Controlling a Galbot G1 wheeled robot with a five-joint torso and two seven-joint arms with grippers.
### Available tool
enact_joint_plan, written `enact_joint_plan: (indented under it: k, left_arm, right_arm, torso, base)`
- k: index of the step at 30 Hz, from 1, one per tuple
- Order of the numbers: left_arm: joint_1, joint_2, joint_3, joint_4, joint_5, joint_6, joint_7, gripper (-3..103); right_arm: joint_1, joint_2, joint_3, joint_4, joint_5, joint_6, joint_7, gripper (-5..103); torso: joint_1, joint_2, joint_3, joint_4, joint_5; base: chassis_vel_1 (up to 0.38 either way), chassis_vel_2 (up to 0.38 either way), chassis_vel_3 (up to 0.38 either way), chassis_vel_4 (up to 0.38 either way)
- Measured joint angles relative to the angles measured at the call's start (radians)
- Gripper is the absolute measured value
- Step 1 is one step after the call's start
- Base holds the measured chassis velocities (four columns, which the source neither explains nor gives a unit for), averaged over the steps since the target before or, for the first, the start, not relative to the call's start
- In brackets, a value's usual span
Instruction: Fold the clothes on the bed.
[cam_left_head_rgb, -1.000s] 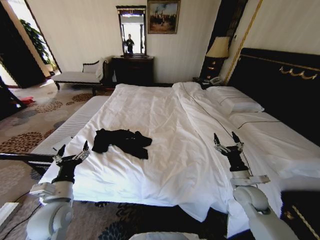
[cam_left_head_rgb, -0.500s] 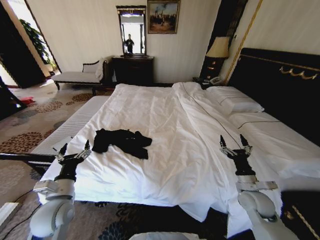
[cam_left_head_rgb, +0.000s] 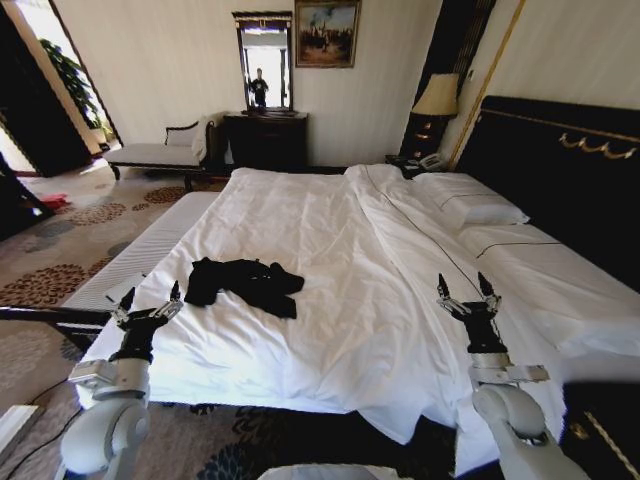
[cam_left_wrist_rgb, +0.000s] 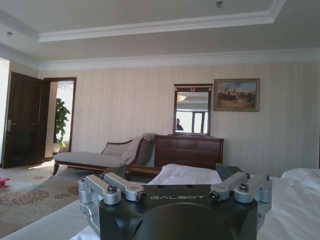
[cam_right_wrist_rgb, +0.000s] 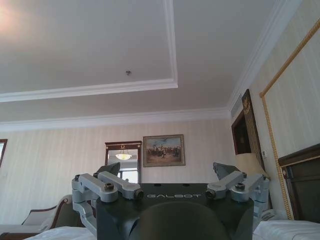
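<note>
The black T-shirt (cam_left_head_rgb: 243, 285) lies crumpled on the white bed (cam_left_head_rgb: 330, 240), on the robot's left half of the mattress and a little way in from the near edge. It is bunched into a low heap whose long axis runs roughly across the robot's front, left to right, with a darker lump at its right end; which part is sleeve or hem is hard to tell from the head view.

The left hand (cam_left_head_rgb: 148, 305) is raised at the near left corner of the bed, fingers pointing up and spread apart, holding nothing. The shirt sits just beyond it and slightly to its right, so this arm is clearly the nearer one. The right hand (cam_left_head_rgb: 463, 293) is held up over the right side of the bed, fingers likewise spread and empty, well apart from the shirt with a wide stretch of duvet (cam_left_head_rgb: 400, 300) between them.

Folding appears not yet begun: the shirt is unspread and neither hand touches it
</note>
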Motion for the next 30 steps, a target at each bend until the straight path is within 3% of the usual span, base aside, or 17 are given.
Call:
enact_joint_plan:
  k: [14,30]
  left_arm:
    - [0.009,-0.015,-0.001,-0.012,0.007,-0.004,0.000,100]
    - [0.022,-0.034,0.002,-0.023,0.023,-0.006,0.001,100]
  right_arm:
    - [-0.002,0.007,0.005,0.005,-0.002,0.015,0.002,100]
    - [0.010,0.021,-0.009,-0.008,-0.016,0.021,0.004,100]
  torso:
    - [0.000,0.000,0.000,0.0003,-0.0005]
    - [0.000,0.000,0.000,0.0001,-0.0003]
  base:
    - [-0.008,0.142,0.006,-0.143]
    - [0.000,0.003,0.001,-0.001]
